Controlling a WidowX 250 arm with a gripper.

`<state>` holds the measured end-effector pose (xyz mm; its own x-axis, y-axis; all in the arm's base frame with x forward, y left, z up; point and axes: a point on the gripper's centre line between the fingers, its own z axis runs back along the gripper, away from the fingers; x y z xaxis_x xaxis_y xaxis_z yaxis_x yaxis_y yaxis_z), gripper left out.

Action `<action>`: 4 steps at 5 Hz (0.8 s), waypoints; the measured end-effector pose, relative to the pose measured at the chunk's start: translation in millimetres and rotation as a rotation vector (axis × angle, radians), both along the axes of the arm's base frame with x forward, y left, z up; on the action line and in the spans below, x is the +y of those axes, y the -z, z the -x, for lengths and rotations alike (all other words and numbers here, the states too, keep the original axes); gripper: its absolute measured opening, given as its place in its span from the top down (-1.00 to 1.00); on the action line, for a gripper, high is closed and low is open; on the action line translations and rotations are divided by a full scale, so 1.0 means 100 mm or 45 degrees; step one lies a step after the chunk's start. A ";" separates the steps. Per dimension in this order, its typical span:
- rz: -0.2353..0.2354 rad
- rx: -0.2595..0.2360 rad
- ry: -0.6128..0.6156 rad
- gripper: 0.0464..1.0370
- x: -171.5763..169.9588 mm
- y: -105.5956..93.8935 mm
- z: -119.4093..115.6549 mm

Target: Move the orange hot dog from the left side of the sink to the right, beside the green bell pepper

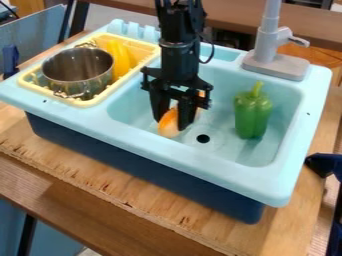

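"Hanging down into the basin of the blue sink (227,151), that's the black gripper (171,125), fingers parted, one on either side of the orange-and-white thing (170,123)! Are they squeezing it?"

"Can't tell from here! I see them spread around it, but whether both pads press on it is hidden."

"So what could spoil this?"

"A lopsided grip, I'd say! It looks smooth and rounded, so if the fingers closed nearer one end, the heavier side could swing down, or the whole thing could squirt out towards the drain (203,138). And those tips are so low they could scrape the basin floor!"

"What about the neighbours?"

"Green pepper (253,116) on the faucet side, standing stem up, well apart. The metal pot (78,70) and the yellow thing (119,58) sit over in the cream tray (91,103). A low sideways swing could knock the basin wall first."

"And how's it lying?"

"Long axis on a slant across the basin! Pale, rounded end towards the near wall and a touch to the pot side; an orange bit peeks out behind the gripper, towards the faucet, looking like its far end. Which end is its front? Can't say!"
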<state>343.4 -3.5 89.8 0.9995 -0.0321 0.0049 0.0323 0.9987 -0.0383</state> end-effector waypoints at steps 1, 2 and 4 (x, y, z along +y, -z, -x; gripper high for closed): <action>0.086 -0.019 0.036 0.00 -0.22 0.00 -0.02; 0.169 -0.011 0.061 0.00 -0.40 0.05 0.02; 0.225 0.010 0.081 0.00 -0.54 0.12 0.07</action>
<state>336.7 -57.8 77.6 0.9955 -0.0944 0.0085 0.0940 0.9724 -0.2137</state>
